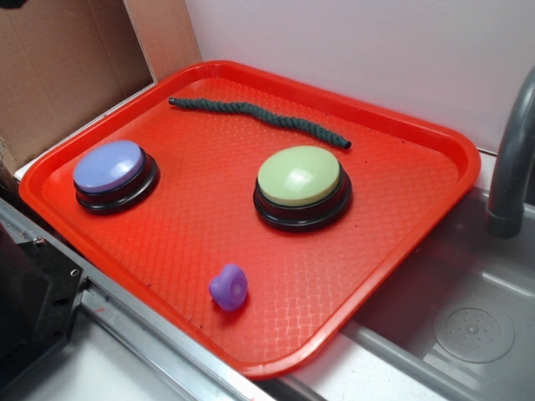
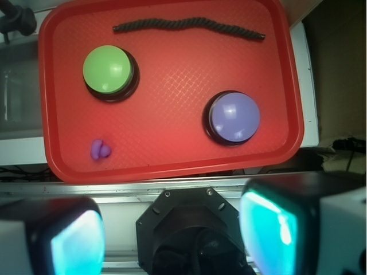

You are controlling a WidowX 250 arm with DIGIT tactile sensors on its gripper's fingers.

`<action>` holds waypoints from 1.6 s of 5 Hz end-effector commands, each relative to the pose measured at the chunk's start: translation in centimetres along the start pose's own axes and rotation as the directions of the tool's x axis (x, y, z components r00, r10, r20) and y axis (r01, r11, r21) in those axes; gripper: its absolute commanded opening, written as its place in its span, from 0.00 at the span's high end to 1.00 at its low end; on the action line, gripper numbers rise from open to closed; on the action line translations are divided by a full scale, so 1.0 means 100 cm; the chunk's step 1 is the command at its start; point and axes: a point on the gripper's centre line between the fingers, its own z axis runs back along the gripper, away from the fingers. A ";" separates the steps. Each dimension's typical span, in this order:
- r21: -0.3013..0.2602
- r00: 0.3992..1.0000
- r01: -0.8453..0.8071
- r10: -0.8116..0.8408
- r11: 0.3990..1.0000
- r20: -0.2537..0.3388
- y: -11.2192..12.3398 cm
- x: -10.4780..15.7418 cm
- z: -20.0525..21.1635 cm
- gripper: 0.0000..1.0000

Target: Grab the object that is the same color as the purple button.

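A small purple rounded piece, the object [image 1: 228,286] [image 2: 100,149], lies near the front edge of the red tray [image 1: 393,251] [image 2: 166,166]. The purple button [image 1: 113,171] [image 2: 234,117], lavender dome on a black base, stands at the tray's left in the exterior view. My gripper [image 2: 172,238] hangs high above, back over the robot's base, well clear of the tray. It is open, its teal pads [image 2: 77,246] wide apart with nothing between them. The gripper does not show in the exterior view.
A light-green-topped button [image 1: 301,184] [image 2: 109,70] stands mid-tray. A dark green twisted rope [image 1: 259,117] [image 2: 189,26] lies along the far side. A sink basin [image 1: 468,326] and grey faucet [image 1: 510,159] sit right of the tray; cardboard [image 1: 58,58] stands at back left.
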 end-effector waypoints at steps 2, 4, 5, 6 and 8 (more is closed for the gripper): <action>-0.028 0.999 -0.035 0.036 0.999 0.019 -0.004 0.000 -0.004 0.00; -0.094 0.980 -0.174 0.181 0.980 0.079 -0.038 -0.003 -0.024 0.00; -0.135 0.975 -0.199 0.210 0.971 0.072 -0.067 -0.004 -0.042 0.00; -0.114 0.964 -0.228 0.241 0.967 0.112 -0.089 -0.008 -0.062 0.00; -0.147 0.929 -0.359 0.368 0.922 0.042 -0.102 0.006 -0.135 0.00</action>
